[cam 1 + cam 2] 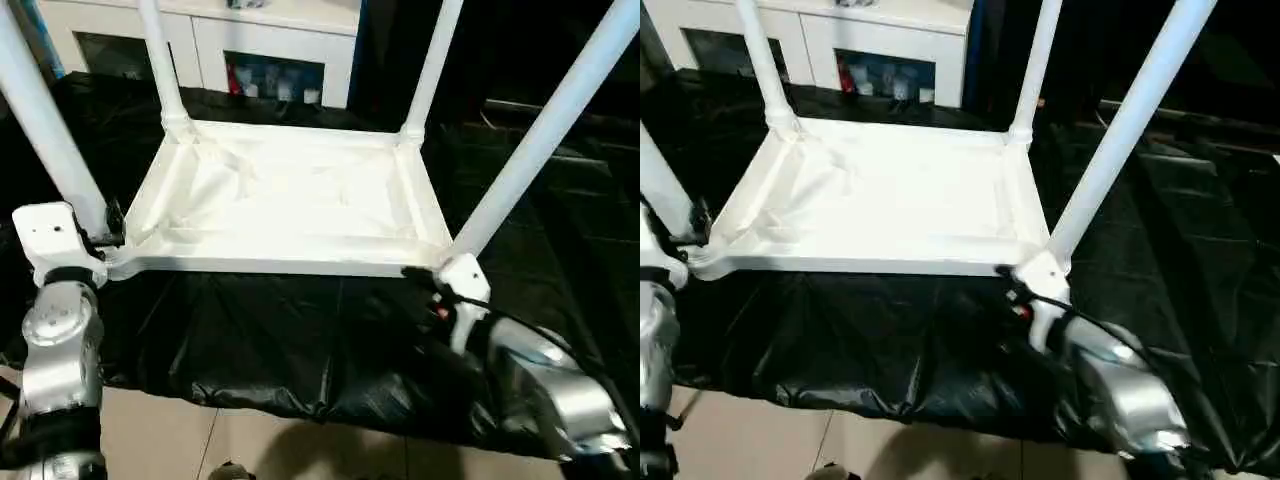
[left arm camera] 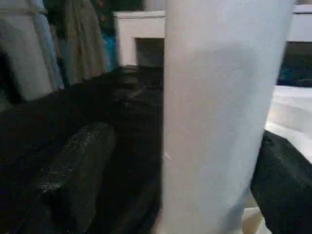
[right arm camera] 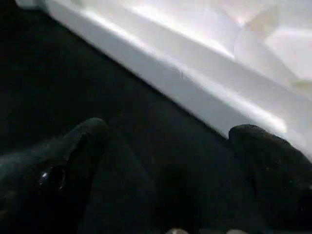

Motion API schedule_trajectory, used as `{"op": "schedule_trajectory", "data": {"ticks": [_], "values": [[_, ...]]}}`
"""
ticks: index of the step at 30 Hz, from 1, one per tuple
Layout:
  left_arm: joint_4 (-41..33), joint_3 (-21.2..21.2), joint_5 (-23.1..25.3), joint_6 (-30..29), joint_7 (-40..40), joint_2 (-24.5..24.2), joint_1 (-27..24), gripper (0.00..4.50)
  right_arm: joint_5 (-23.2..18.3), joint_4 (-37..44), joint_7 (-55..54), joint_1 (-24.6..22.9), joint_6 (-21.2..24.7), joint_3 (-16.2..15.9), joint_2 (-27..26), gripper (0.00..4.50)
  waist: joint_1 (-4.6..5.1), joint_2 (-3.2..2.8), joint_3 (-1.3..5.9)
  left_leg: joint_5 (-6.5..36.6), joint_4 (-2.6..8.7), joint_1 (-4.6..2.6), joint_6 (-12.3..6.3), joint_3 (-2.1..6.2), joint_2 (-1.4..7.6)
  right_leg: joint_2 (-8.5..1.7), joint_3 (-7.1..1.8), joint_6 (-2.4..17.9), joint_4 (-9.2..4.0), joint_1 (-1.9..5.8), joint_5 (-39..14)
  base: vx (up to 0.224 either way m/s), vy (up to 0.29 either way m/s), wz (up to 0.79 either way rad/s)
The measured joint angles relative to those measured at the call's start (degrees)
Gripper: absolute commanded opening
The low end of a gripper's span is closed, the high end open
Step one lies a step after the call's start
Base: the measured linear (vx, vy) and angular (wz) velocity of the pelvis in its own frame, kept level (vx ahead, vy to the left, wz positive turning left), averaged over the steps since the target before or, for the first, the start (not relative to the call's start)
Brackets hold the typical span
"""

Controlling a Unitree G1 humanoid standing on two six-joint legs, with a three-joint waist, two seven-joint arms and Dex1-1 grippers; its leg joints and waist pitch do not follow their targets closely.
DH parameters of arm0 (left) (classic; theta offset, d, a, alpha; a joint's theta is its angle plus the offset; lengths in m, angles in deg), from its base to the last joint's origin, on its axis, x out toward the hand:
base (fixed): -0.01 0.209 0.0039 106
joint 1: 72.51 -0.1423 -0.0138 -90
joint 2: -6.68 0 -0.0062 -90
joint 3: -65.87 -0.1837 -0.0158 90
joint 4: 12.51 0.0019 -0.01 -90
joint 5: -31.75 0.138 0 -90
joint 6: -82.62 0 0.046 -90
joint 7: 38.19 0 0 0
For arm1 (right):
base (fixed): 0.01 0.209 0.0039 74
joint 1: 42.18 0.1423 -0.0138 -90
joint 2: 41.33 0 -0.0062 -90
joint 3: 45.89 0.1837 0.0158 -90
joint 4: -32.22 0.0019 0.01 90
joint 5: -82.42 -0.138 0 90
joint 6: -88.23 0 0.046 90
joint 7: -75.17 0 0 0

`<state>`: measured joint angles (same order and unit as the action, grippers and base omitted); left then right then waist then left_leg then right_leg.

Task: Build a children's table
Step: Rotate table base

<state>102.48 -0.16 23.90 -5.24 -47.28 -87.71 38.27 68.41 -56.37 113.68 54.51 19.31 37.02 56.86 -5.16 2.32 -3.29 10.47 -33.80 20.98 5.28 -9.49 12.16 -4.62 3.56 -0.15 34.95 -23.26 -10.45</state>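
Observation:
The white table top [image 1: 290,190] lies upside down on a black sheet, ribbed side up. Four white legs stand in its corner sockets: near left [image 1: 40,120], far left [image 1: 160,60], far right [image 1: 430,70], near right [image 1: 540,140]. My left gripper [image 1: 110,235] is at the base of the near-left leg [image 2: 219,122]. Its black fingers [image 2: 78,170] sit on either side of the tube, and a gap shows on one side. My right gripper [image 3: 169,129] is open over the sheet, just in front of the top's near-right corner [image 1: 440,265], holding nothing.
The black sheet [image 1: 280,340] covers the work surface and hangs over its front edge above pale floor tiles [image 1: 250,440]. A white cabinet [image 1: 260,40] stands behind. Clothes hang at the side in the left wrist view [image 2: 73,44].

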Motion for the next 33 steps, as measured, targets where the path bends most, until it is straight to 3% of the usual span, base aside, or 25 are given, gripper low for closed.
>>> {"op": "schedule_trajectory", "data": {"ticks": [4, 8, 11, 19, 22, 27, 33], "values": [[4.54, -2.06, -2.86, 2.00, -14.30, -3.39, 1.04, 4.41, 1.01, -1.33, -1.62, 0.49, 2.17, 0.45, 0.20, 4.50, 0.04, 0.01, 0.01, 0.00, 0.00, -0.03, 0.00, -0.01, -0.01, 0.00, -0.04, 0.02, 0.01, 0.00, 0.02, 0.000, 0.000, 0.00], [4.00, -5.62, -6.71, -1.95, -31.59, -6.86, 0.07, 4.41, 3.07, -5.65, -4.42, 3.41, 3.23, 0.47, -0.65, 4.50, -0.72, -0.09, 0.06, 0.00, 0.00, -0.03, 0.00, -0.12, 0.02, -0.19, -0.08, 0.07, 0.07, 0.01, 0.03, 0.000, 0.000, 0.00], [2.65, -9.62, -8.64, -5.72, -40.11, -7.41, -0.81, 4.41, 4.12, -8.58, -6.02, 5.69, 3.17, 0.24, -1.34, 4.50, -1.37, -0.06, 0.07, -0.01, 0.00, -0.02, -0.01, -0.25, -0.10, -0.40, -0.07, 0.07, 0.07, 0.05, 0.03, 0.000, 0.000, 0.00], [-2.75, -14.74, -15.66, -12.86, -51.75, -5.92, -0.82, 4.41, 7.72, -24.92, -12.89, 13.92, -1.09, 0.47, -5.17, 4.50, -1.16, 0.07, 0.09, -0.02, -0.08, -0.02, -0.02, -0.31, -0.17, -0.54, -0.05, 0.07, 0.26, 0.03, 0.03, 0.000, 0.000, 0.00], [-7.85, -17.05, -17.78, -16.25, -54.20, -5.27, -1.78, 4.41, 8.19, -28.95, -14.00, 16.19, -2.39, 0.97, -6.23, 4.50, -0.95, 0.08, 0.10, -0.02, -0.08, -0.02, -0.02, -0.34, -0.17, -0.54, -0.05, 0.07, 0.25, 0.02, 0.03, 0.000, 0.000, 0.00], [-22.17, -23.45, -22.51, -23.29, -56.69, -5.02, -7.95, 4.41, 9.45, -33.18, -14.43, 18.86, -4.52, 0.55, -8.93, 4.50, 0.53, 0.20, 0.12, 0.00, -0.05, -0.01, -0.04, -0.39, -0.14, -0.52, -0.06, 0.08, 0.25, -0.01, 0.01, 0.000, 0.000, 0.00], [-32.59, -28.53, -25.83, -28.83, -56.38, -3.89, -12.57, 4.41, 11.04, -40.18, -14.32, 23.27, -7.71, -0.83, -12.88, 4.50, 3.08, 0.56, 0.11, -0.06, -0.05, -0.11, 0.07, -0.38, 0.05, -0.33, -0.07, 0.15, 0.44, 0.01, 0.06, 0.000, 0.000, 0.00]]}}
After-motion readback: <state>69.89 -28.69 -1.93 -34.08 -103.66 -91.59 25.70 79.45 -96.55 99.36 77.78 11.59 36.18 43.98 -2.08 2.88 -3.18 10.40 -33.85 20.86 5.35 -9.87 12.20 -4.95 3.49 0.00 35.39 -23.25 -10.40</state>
